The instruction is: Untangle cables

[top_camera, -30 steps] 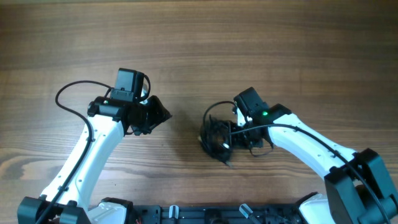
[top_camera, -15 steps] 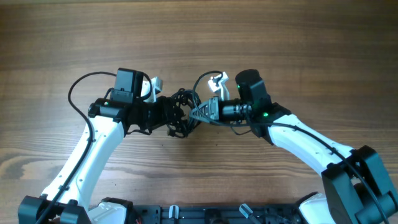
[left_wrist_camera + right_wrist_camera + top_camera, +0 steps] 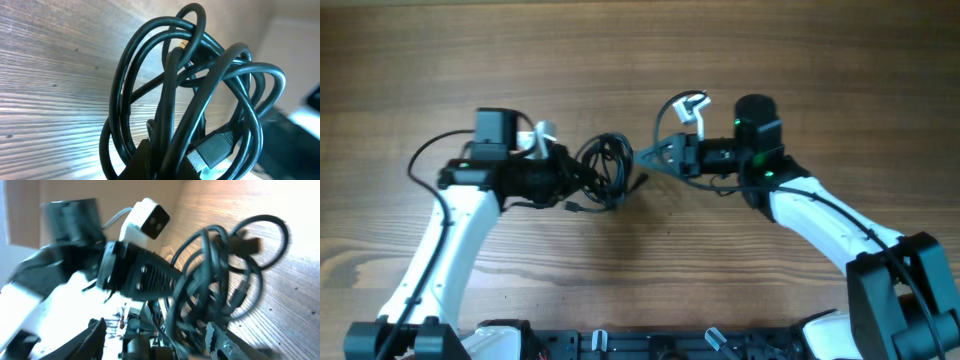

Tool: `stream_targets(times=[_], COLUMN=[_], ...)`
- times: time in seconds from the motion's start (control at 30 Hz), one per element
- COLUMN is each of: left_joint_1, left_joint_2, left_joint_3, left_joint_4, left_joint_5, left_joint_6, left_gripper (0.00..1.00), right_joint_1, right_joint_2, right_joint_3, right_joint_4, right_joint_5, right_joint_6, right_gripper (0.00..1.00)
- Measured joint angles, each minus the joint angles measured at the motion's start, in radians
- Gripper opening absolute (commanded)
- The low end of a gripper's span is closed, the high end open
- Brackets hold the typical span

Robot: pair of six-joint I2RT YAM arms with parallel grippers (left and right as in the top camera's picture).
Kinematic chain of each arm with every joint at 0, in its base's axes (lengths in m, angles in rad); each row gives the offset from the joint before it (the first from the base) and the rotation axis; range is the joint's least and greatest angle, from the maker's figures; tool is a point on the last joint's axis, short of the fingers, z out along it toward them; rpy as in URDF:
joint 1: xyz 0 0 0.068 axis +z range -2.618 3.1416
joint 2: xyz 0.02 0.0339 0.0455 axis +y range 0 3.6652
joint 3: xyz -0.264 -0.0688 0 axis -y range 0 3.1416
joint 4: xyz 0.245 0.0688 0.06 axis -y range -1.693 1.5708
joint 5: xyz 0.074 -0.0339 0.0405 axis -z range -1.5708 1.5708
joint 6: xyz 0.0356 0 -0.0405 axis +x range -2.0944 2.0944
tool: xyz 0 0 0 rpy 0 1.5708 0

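One handover is done: the left gripper [image 3: 565,178] now clenches the cables [image 3: 607,170], still a knotted bundle well above the table [image 3: 640,60], while the right gripper [image 3: 655,157] has released, jaws spread, just beside it.

Left end effector [image 3: 578,180] clamped — right end effector [image 3: 650,158] agape — arms reaching inward, tip to tip.

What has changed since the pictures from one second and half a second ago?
The right pincer carried the cables to the middle, where the left pincer shut on them. The right pincer then opened and drew back to the right; the left pincer pulled the bundle slightly left. The cables stay tangled.
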Motion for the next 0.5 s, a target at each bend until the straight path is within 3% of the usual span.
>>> stream_targets(times=[0.07,0.1,0.17,0.43,0.5], left_joint_1=[0.098,0.142,0.199,0.239,0.239], left_joint_2=[0.000,0.000,0.000,0.000,0.000], left_joint_3=[0.000,0.000,0.000,-0.001,-0.001], left_joint_4=[0.001,0.001,0.001,0.011,0.011], left_joint_5=[0.121,0.177,0.261,0.444,0.464], left_joint_6=[-0.044,-0.079,-0.155,-0.549,-0.576], left_gripper=[0.04,0.04,0.04,0.04,0.04], right_joint_1=[-0.031,-0.038,-0.034,0.074,0.104], right_joint_2=[0.000,0.000,0.000,0.000,0.000], right_joint_3=[0.000,0.000,0.001,0.007,0.007], right_joint_4=[0.002,-0.005,-0.044,-0.361,-0.377], right_joint_5=[-0.047,-0.063,-0.076,0.076,0.126], right_joint_6=[-0.006,-0.017,-0.058,-0.401,-0.447], right_gripper=[0.67,0.59,0.53,0.48,0.51])
